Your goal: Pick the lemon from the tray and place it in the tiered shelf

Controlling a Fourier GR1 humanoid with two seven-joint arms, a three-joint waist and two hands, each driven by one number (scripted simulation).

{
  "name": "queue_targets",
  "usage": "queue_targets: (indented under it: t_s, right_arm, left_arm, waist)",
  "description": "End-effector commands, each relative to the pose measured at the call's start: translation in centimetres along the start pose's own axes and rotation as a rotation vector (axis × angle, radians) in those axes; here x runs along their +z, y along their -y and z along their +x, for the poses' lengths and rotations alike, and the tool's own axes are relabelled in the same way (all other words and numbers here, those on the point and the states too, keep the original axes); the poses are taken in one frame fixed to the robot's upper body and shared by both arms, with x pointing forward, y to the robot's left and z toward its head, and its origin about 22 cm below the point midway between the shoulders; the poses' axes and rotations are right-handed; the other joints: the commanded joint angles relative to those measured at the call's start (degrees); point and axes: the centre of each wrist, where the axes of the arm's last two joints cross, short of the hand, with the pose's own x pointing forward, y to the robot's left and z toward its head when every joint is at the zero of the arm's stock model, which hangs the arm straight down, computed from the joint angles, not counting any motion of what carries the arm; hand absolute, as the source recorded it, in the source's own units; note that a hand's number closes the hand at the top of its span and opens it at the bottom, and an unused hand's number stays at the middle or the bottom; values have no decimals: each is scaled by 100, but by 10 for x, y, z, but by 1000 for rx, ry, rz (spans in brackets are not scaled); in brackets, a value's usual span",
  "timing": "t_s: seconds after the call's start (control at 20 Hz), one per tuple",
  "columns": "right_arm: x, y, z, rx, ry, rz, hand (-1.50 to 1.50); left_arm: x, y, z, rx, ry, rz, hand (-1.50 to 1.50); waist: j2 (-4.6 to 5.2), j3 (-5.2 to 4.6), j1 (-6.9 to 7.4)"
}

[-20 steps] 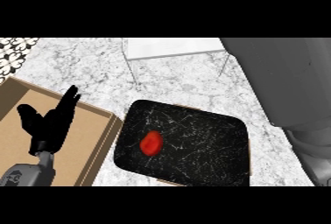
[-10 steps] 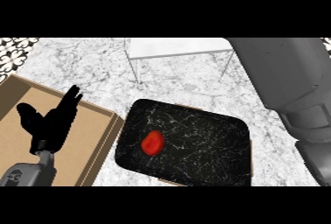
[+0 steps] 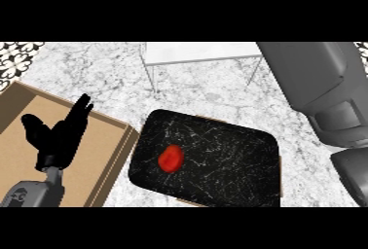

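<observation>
Left hand [image 3: 57,133] rests open, fingers up, at left over the cardboard box [image 3: 108,146]. Red lemon [image 3: 170,158] lies left-of-centre on the dark tray [image 3: 237,146]; white tiered shelf [image 3: 201,52] sits top centre. Right hand unseen; approach the lemon from above.

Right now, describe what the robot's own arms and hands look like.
The left hand is matt black all over, with slim tapered fingers and a thicker thumb, joined at a black wrist to a grey forearm that carries a small round dark marking. On the right only a bulky arm shows, built of smooth, boxy grey segments with rounded edges. No cables show, and no right hand.
</observation>
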Motion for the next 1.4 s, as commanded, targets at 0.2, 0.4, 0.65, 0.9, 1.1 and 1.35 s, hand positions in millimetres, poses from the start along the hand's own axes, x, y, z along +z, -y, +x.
queue_targets:
  t_s: [0.2,0.4,0.65,0.9,1.1,1.35]
  right_arm:
    - [-12,14,-10,-16,40,9,150]
    - [-11,0,-3,4,62,18,150]
    - [-12,-2,-4,-159,-35,-52,150]
    - [-20,30,-7,-295,-53,-111,-150]
    - [-17,13,-14,-481,-59,-102,-150]
    - [-23,42,-31,-660,-86,-168,-150]
  left_arm:
    - [16,-8,-38,-4,-207,-6,0]
    - [1,-9,-27,5,-183,13,0]
    - [11,-11,-44,2,-201,31,0]
    - [9,-4,-37,-1,-191,5,0]
    - [11,-6,-45,8,-201,16,0]
    - [15,3,-42,-2,-214,4,0]
  waist:
    - [18,-78,5]
    - [39,-81,-38]
    - [32,-77,-30]
    - [47,-75,-32]
    - [4,-72,-136]
    - [25,-67,-69]
